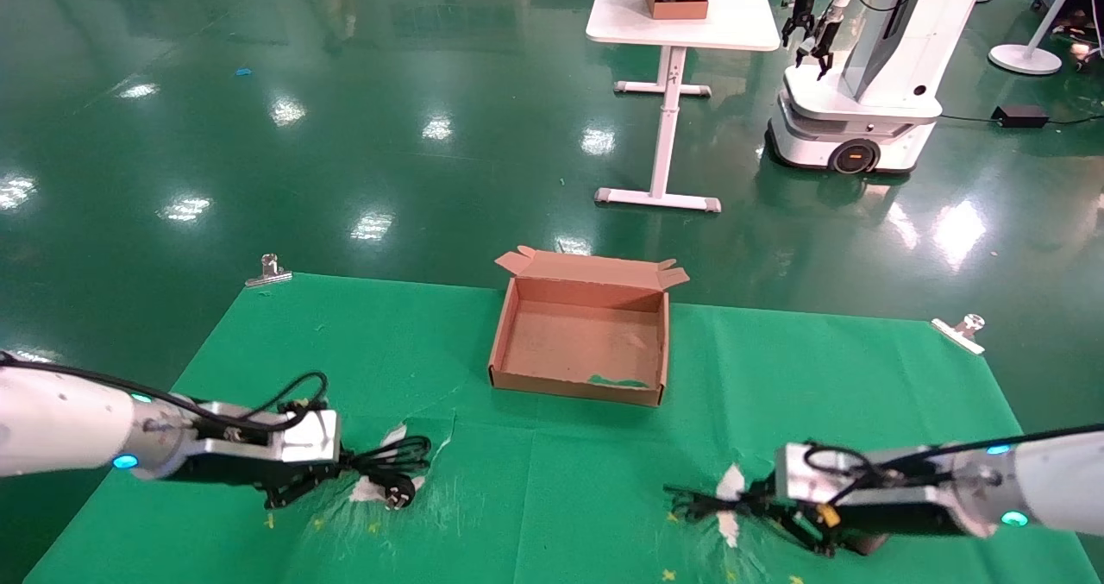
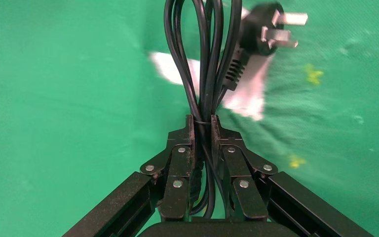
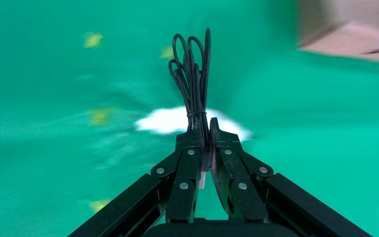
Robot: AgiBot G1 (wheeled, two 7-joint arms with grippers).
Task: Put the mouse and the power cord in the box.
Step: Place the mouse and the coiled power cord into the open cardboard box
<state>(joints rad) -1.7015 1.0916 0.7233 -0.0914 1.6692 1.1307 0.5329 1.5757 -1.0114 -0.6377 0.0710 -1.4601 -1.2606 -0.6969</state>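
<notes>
The power cord (image 1: 392,461), a thick looped black bundle (image 2: 205,59) with a pronged plug (image 2: 264,32), is at the near left of the green cloth. My left gripper (image 1: 345,470) (image 2: 203,121) is shut on its loops. At the near right, my right gripper (image 1: 763,502) (image 3: 204,126) is shut on a thin black cable bundle (image 1: 703,505) (image 3: 192,69), the mouse's cable. The mouse body is hidden. The box (image 1: 573,388), open brown cardboard with nothing in it, stands at the middle back of the cloth, and its corner (image 3: 355,42) shows in the right wrist view.
White torn patches (image 1: 392,436) (image 1: 731,483) mark the cloth near each gripper. Metal clips (image 1: 269,271) (image 1: 962,329) hold the far corners. Beyond the table are a white desk (image 1: 681,28) with a small brown box and another robot (image 1: 862,92).
</notes>
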